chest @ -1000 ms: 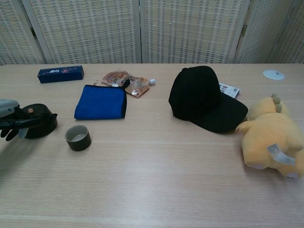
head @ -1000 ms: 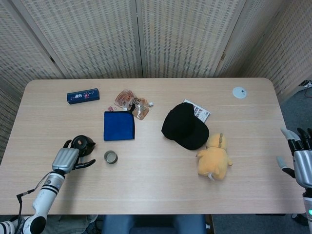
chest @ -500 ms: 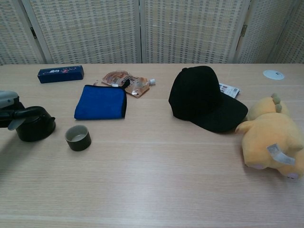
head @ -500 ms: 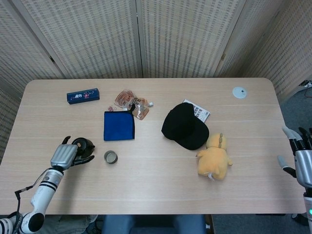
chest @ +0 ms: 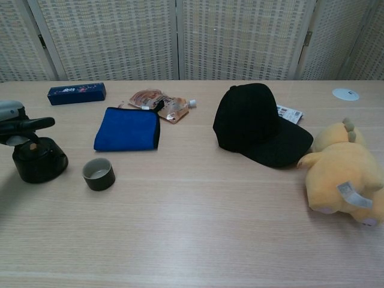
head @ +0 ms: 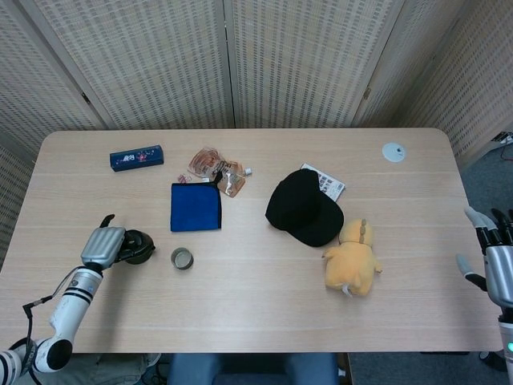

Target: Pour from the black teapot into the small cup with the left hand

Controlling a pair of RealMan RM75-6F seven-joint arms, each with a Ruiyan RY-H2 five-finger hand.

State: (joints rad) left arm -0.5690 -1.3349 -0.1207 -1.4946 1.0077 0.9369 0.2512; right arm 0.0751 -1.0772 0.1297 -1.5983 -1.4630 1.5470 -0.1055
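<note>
Light wood table [head: 240, 305] in front of woven folding screens. Left hand [head: 103, 245], lower left of head view, sits against the left side of the squat black teapot [chest: 39, 161]; in chest view its dark fingers [chest: 31, 124] stretch across just above the lid, but I can't tell whether it's actually gripping the pot or only resting on it. Teapot stands upright on the table, not lifted, not tilted. Small dark round cup [chest: 99, 174] is just right of it, apart, upright; contents not readable. So my read: pour not started, grasp at best in progress; lift, carry over the cup and tilt all remain. Right hand [head: 497, 257] at far right edge, off the table, fingers spread, holding nothing. Further out: blue folded cloth [head: 195, 207], dark blue box [head: 136, 157], crumpled foil pouch [head: 217, 170], black cap [head: 304, 207], yellow plush toy [head: 353, 258], white disc [head: 393, 151] upper right.
</note>
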